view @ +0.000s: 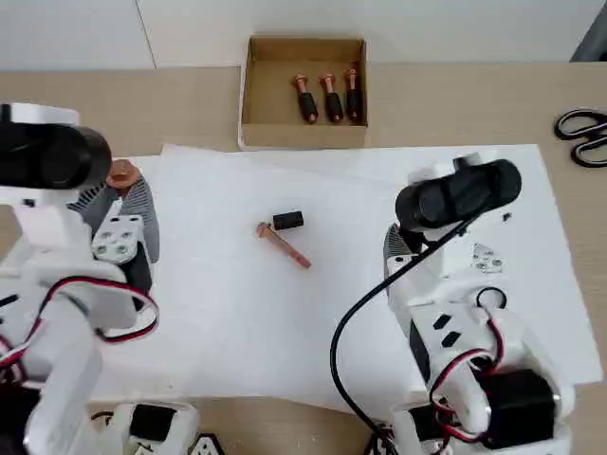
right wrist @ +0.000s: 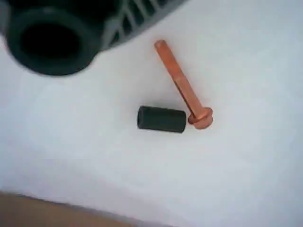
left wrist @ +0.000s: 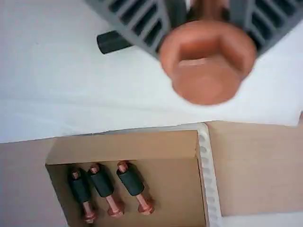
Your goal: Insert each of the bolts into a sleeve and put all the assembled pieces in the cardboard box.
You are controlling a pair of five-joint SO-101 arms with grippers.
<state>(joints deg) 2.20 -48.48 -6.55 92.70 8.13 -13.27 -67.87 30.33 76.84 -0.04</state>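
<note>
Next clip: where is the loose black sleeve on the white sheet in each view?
High view: loose sleeve mid-sheet, beside the loose bolt.
Left wrist view: on the sheet beside the left pincer, which grips the held bolt.
Right wrist view: beside the loose bolt, apart from the held sleeve.
Shared landmark: the white sheet.

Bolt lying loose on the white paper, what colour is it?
The bolt is coppery orange, clearest in the right wrist view.

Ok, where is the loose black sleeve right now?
In the high view the loose sleeve lies near the middle of the white sheet, right beside the head of the bare bolt, on the side nearer the cardboard box.
</note>
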